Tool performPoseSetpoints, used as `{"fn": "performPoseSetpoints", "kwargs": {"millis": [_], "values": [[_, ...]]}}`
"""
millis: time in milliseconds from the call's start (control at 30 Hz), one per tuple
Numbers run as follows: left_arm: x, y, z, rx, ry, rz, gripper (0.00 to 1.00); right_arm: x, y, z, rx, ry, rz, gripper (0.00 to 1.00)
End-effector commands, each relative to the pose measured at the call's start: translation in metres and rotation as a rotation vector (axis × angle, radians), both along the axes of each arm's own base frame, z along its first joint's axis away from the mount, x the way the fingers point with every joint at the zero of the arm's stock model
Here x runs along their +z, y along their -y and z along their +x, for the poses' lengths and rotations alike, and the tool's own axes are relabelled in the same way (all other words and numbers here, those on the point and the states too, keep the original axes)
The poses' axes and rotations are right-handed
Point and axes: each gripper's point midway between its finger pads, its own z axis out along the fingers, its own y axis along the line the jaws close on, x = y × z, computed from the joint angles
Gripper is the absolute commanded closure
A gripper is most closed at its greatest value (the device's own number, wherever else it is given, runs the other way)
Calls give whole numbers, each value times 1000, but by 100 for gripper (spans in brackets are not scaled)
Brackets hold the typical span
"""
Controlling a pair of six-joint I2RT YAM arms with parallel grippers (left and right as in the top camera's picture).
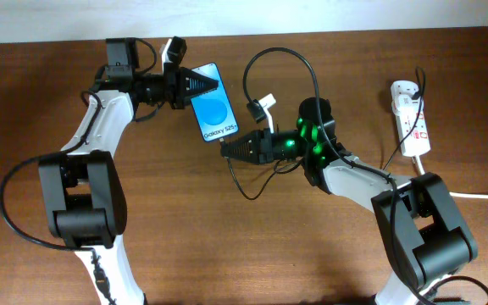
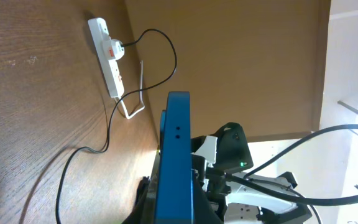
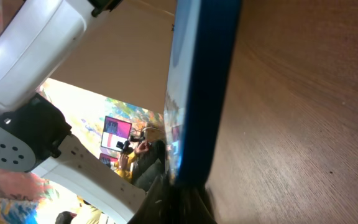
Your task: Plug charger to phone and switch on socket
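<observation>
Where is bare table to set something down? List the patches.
Free: the table between the left arm base and right arm base, and the patch between the charger cable loop and the power strip. Crowded: around the phone and the cable slack beside it.

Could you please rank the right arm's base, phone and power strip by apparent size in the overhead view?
1. right arm's base
2. phone
3. power strip, about as long but narrower
The phone may sit nearer the camera.

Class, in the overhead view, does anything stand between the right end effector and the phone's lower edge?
Nothing visible does. The right end effector, shut on the charger, has its tip at the lower edge of the phone, held by the left end effector.
</observation>
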Motion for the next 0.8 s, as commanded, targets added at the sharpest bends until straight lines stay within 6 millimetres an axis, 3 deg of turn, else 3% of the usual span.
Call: {"fn": "performPoseSetpoints", "kwargs": {"millis": [0, 767], "values": [[16, 6, -6, -45, 24, -34, 100, 3, 11, 19, -75, 22, 9, 96], [16, 5, -4, -36, 41, -29, 100, -1, 6, 2, 5, -43, 0, 96]]}}
